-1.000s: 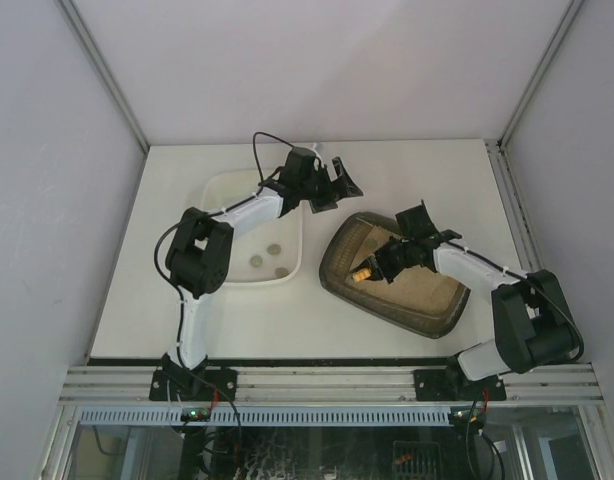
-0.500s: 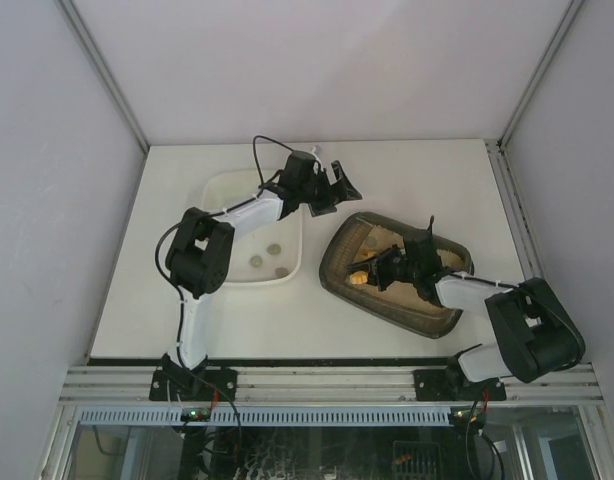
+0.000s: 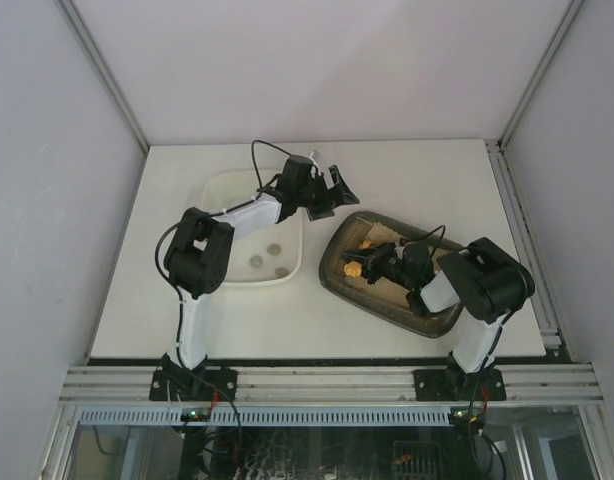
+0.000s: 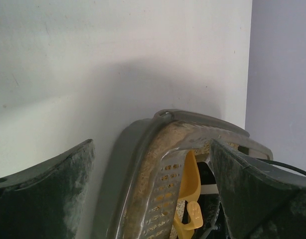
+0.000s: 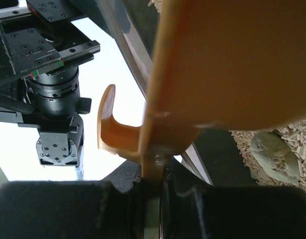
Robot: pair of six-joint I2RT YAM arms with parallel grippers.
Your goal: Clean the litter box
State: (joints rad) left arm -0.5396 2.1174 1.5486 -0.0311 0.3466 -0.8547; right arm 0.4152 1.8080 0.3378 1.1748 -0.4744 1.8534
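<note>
The dark brown-grey litter box [image 3: 435, 312] with beige litter lies right of centre, and its rim also shows in the left wrist view [image 4: 124, 164]. My right gripper [image 3: 380, 263] is low inside the box, shut on the handle of a yellow slotted scoop [image 3: 355, 268]. In the right wrist view the gripper [image 5: 152, 199] clamps the scoop [image 5: 228, 59] by its handle, above litter and a grey-green clump [image 5: 271, 152]. My left gripper [image 3: 332, 190] hangs open and empty over the box's far-left corner. The scoop also shows in the left wrist view [image 4: 190, 181] between the left gripper's fingers [image 4: 48, 199].
A white rounded tub [image 3: 222, 195] stands left of the litter box, with three grey clumps [image 3: 274, 250] in it. The left arm reaches over the tub's far right corner. White walls close the table at the back and both sides.
My right arm has folded in over the litter box, its elbow swinging left, and the scoop has turned within the box's left end. The left gripper has barely moved.
</note>
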